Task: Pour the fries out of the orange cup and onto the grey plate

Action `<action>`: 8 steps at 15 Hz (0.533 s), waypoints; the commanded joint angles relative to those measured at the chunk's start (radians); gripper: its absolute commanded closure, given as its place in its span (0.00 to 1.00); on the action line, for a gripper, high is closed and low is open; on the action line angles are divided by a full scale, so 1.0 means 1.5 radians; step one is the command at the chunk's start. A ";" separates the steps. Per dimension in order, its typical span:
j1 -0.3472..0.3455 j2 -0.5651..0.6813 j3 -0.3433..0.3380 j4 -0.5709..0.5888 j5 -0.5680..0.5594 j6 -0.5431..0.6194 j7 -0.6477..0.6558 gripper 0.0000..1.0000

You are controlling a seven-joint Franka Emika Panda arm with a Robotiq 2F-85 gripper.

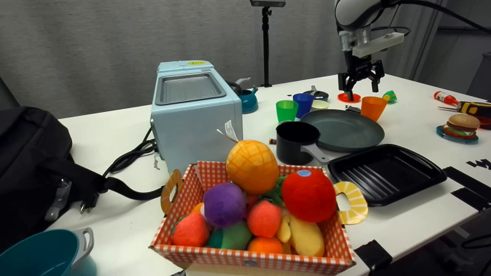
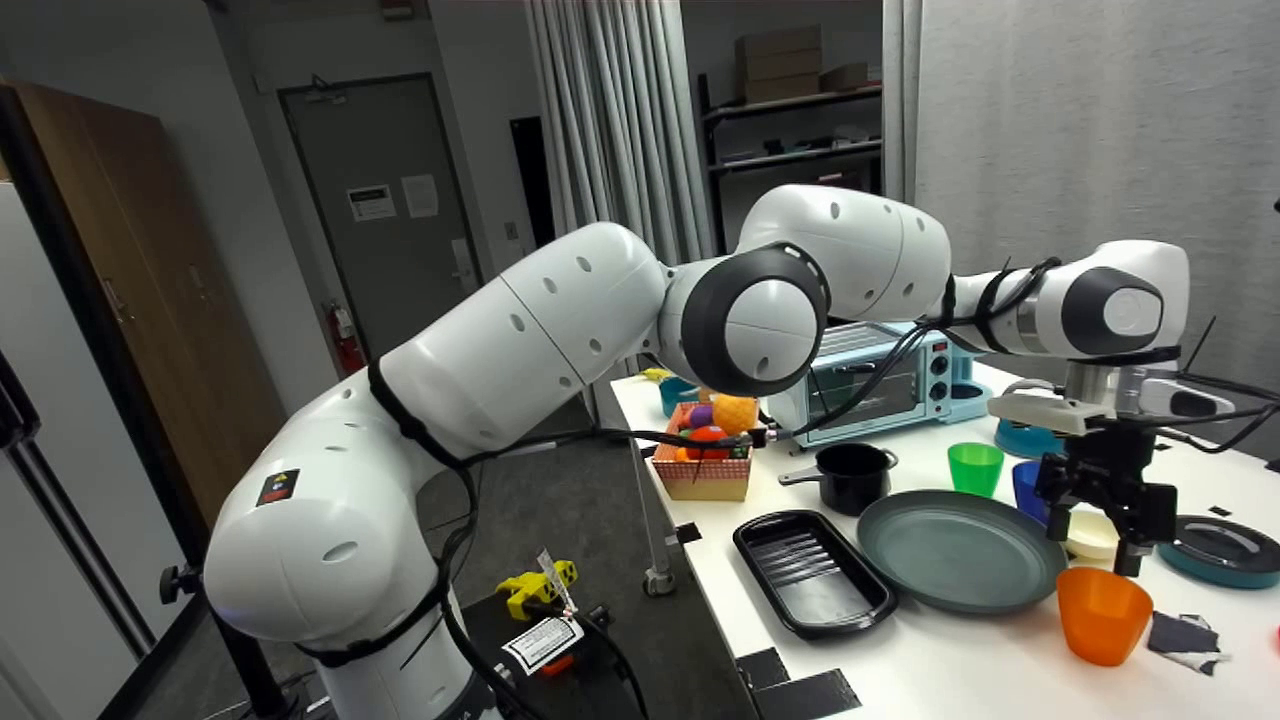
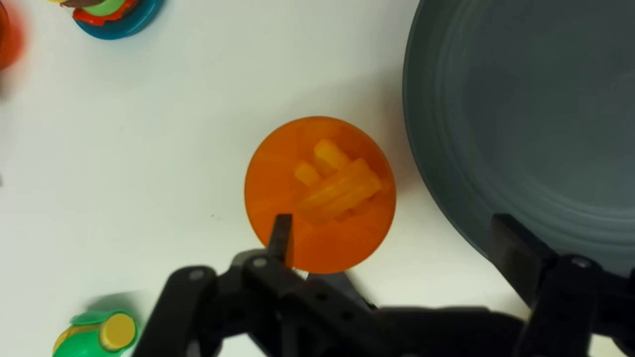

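Note:
The orange cup stands upright on the white table beside the grey plate; both also show in an exterior view, the cup at the plate's near right edge. In the wrist view the fries lie inside the orange cup, left of the grey plate. My gripper is open and empty. One finger overlaps the cup's lower left in the wrist view, the other the plate's edge. In an exterior view the gripper hangs just above and behind the cup's rim.
A black ridged tray, a black pot, a green cup and a blue cup stand around the plate. A pale yellow bowl sits behind it. A green toy and a toy burger lie nearby.

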 commanded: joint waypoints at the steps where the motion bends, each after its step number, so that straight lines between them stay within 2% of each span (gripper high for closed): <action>1: -0.006 -0.002 0.005 -0.017 0.008 0.014 -0.004 0.00; 6: -0.003 -0.009 0.012 -0.045 0.012 0.026 -0.005 0.02; 7: -0.002 -0.011 0.014 -0.051 0.013 0.028 -0.006 0.07; 8: -0.001 -0.013 0.016 -0.058 0.014 0.033 -0.006 0.27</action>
